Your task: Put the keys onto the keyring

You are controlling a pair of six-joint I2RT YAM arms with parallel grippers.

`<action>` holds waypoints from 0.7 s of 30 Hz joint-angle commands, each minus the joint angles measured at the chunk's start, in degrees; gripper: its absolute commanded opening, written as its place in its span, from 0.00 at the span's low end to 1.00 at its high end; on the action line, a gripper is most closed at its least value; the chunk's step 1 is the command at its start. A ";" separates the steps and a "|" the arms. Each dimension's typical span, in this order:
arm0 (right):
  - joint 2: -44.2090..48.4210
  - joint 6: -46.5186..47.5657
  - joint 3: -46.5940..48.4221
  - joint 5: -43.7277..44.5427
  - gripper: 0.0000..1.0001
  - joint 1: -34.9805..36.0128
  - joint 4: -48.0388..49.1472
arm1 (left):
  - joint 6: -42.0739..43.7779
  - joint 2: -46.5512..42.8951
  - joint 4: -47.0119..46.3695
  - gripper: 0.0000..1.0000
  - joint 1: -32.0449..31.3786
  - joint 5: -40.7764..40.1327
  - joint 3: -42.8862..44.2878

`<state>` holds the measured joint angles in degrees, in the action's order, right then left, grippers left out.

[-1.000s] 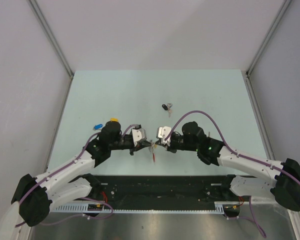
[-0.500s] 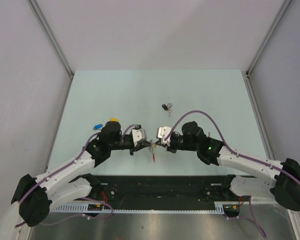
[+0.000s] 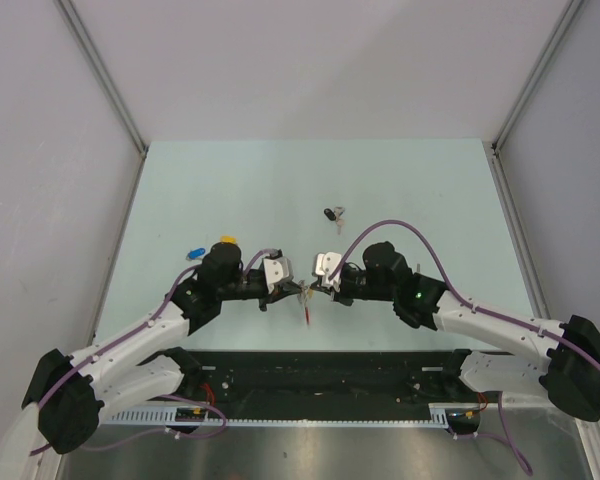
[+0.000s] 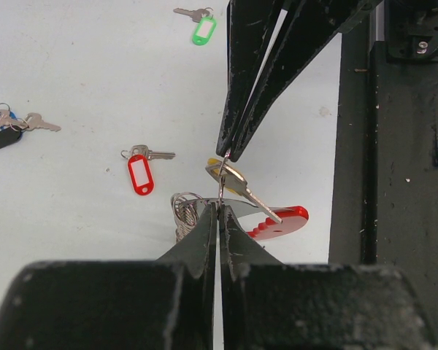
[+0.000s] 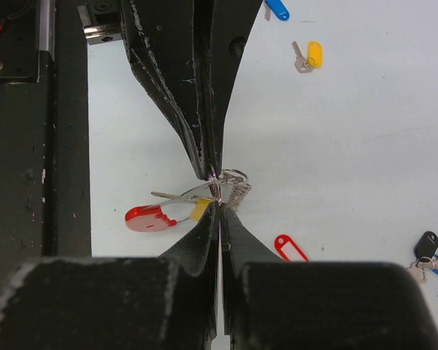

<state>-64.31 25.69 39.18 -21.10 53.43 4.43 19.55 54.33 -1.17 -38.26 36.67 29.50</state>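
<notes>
Both grippers meet tip to tip above the table's near middle. My left gripper (image 3: pixel 298 291) (image 4: pixel 220 207) is shut on the keyring, where its pale grey chain (image 4: pixel 181 212) meets the thin wire; the red band (image 4: pixel 283 221) (image 5: pixel 148 217) (image 3: pixel 307 314) hangs below. My right gripper (image 3: pixel 316 288) (image 5: pixel 218 205) is shut on the small ring of the silver key with the yellow tag (image 4: pixel 235 179) (image 5: pixel 199 210). That key lies across the keyring. The right fingers (image 4: pixel 242 109) come down from the top of the left wrist view.
Loose keys lie on the pale table (image 3: pixel 420 190): red tag (image 4: pixel 140 173) (image 5: pixel 290 248), green tag (image 4: pixel 202 30), black tag (image 4: pixel 3 138) (image 3: pixel 330 213) (image 5: pixel 426 243), blue tag (image 5: pixel 276 9) (image 3: pixel 194 253) and another yellow tag (image 5: pixel 314 53) (image 3: pixel 226 241). The black base rail (image 3: pixel 330 375) runs along the near edge.
</notes>
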 commanded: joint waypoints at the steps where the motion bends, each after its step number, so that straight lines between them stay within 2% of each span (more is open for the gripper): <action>1: -0.37 -0.03 2.92 -1.75 0.00 -0.17 0.15 | 1.46 -0.71 0.64 0.00 -0.32 0.51 1.35; 21: 0.77 -0.47 2.83 0.53 0.00 -0.17 -1.00 | 1.19 -0.62 0.64 0.00 -0.32 -0.63 1.44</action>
<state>-64.36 25.65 39.68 -21.47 53.39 3.62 19.55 54.30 -1.15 -38.41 36.62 29.50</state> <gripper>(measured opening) 0.009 0.007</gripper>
